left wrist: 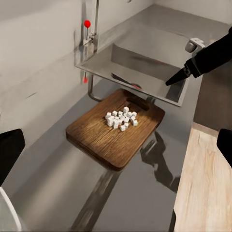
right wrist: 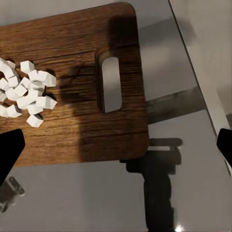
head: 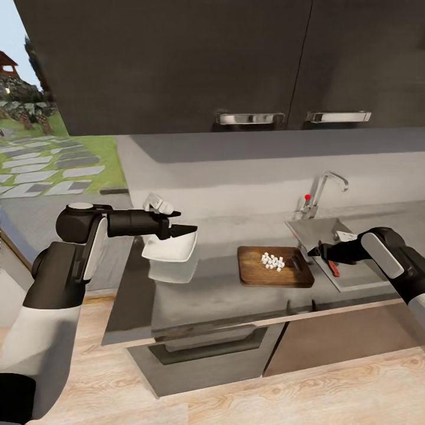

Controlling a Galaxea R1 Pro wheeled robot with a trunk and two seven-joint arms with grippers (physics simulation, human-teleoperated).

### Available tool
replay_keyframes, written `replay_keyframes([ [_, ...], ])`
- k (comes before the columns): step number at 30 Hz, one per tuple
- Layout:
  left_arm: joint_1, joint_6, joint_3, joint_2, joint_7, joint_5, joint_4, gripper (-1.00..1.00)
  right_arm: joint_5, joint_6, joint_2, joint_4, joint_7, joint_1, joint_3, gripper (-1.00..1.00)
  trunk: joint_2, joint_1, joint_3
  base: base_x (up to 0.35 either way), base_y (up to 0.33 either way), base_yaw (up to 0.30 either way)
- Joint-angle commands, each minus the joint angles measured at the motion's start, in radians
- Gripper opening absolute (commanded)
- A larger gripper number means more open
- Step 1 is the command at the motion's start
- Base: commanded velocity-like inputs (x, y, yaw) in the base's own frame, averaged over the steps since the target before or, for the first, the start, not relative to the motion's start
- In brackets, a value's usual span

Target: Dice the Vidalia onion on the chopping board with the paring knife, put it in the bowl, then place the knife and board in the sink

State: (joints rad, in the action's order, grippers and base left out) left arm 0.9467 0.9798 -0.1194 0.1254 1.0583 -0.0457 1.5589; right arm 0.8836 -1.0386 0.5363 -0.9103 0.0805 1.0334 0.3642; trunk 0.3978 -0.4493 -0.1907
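Left pincer (head: 184,229) hovers open above the bowl, which stands on the tabletop (head: 224,295), at about nine o'clock from the chopping board (head: 275,267) in the head view; the bowl's pale reflection shows on the grey surface below it. In the left wrist view a curve of white bowl rim (left wrist: 8,212) sits at the frame's corner beside a dark fingertip (left wrist: 9,150).

Right pincer (head: 313,252) hovers at the board's three o'clock end, over the near-left edge of the sink (head: 310,227), with its fingers spread apart and nothing between them (the right wrist view shows one dark fingertip (right wrist: 8,150) at each side of the frame, well separated).

Diced onion (head: 273,261) lies as a cluster of small white cubes on the board, slightly toward the sink end, short of the slot handle (right wrist: 110,83). The board lies flat on the tabletop, its handle end just beside the sink.

Inside the basin lies the paring knife (head: 334,268), its reddish handle toward the near side, at roughly four o'clock from the board. A chrome tap (head: 324,189) with a red knob (head: 307,196) stands at the basin's twelve o'clock edge.
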Motion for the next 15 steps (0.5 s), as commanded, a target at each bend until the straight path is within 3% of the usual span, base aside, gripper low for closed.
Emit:
replay_keyframes([
  [1, 0.001, 0.007, 0.000, 0.000, 0.006, -0.005, 0.001, 1.00, 0.009, -0.001, 0.001, -0.001, 0.008, 0.002, 0.004, 1.00, 0.002, -0.001, -0.002, 0.000, 0.081, -0.002],
  [10, 0.001, 0.007, 0.000, 0.000, 0.005, -0.005, 0.000, 1.00, 0.012, -0.001, 0.001, -0.001, 0.008, 0.001, 0.007, 1.00, 0.002, -0.001, -0.002, 0.007, 0.030, -0.001],
  [15, 0.001, 0.007, 0.000, 0.000, 0.005, -0.005, 0.000, 1.00, 0.012, 0.000, 0.000, -0.001, 0.009, 0.001, 0.010, 1.00, 0.002, -0.001, -0.002, 0.121, 0.112, 0.000],
])
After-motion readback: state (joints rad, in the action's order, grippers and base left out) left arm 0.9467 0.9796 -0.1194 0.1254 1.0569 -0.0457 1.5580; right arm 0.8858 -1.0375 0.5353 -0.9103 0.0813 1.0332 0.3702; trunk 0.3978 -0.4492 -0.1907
